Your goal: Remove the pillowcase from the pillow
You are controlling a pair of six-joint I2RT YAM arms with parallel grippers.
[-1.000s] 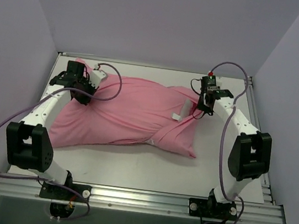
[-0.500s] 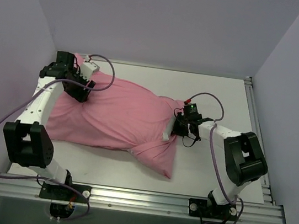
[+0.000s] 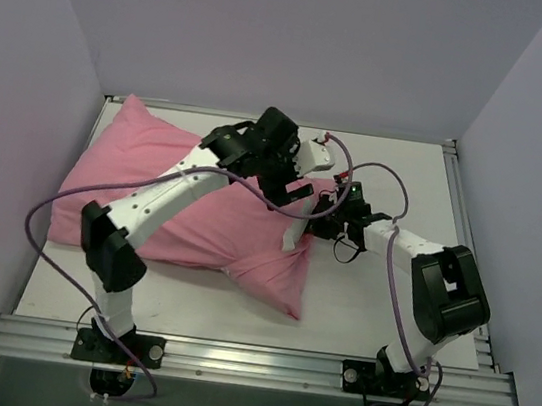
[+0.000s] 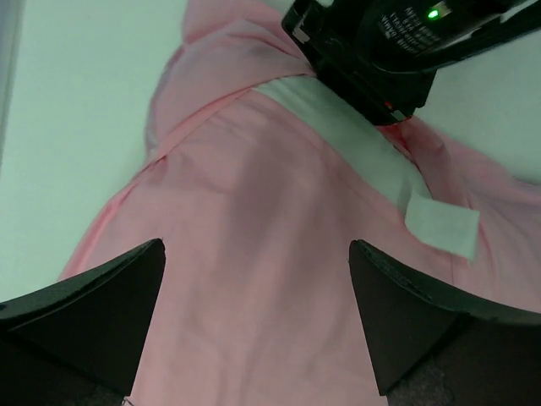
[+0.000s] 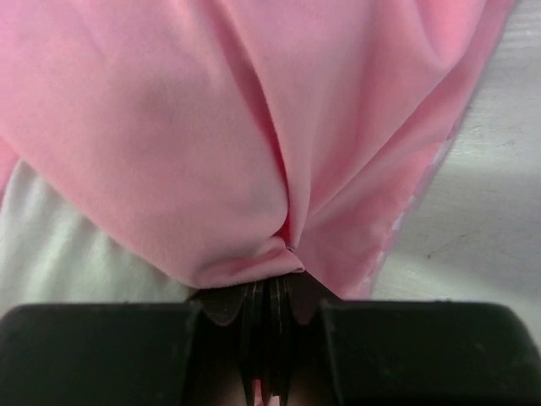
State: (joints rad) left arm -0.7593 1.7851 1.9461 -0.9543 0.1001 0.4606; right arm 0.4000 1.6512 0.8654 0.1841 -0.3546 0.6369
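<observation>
Lilac walls point(image 3: 275, 32) close in a white tabletop point(image 3: 367, 307). Across its left and middle lies the pillowcase point(image 3: 152, 186), plain pink, with the pillow point(image 4: 338, 127) inside it. Only a white strip of pillow shows, at the mouth near the middle of the tabletop. By my reckoning the case has hardly begun to come off.

The main risk is that nothing pins the pillow down. If I pull with my right arm alone, the whole bundle may slide across the tabletop and the cloth will not peel back. The pinch is also on a thin fold, so a hard tug could slip it free. If my left arm comes down carelessly, it could catch pink cloth rather than the white strip.

My left end effector point(image 4: 255, 254) hangs above the mouth with its fingers spread wide, holding and touching nothing. My right end effector point(image 5: 270, 288) is clamped tight on a gathered fold of pillowcase beside the white strip. A small white tag point(image 4: 439, 224) lies near it.
</observation>
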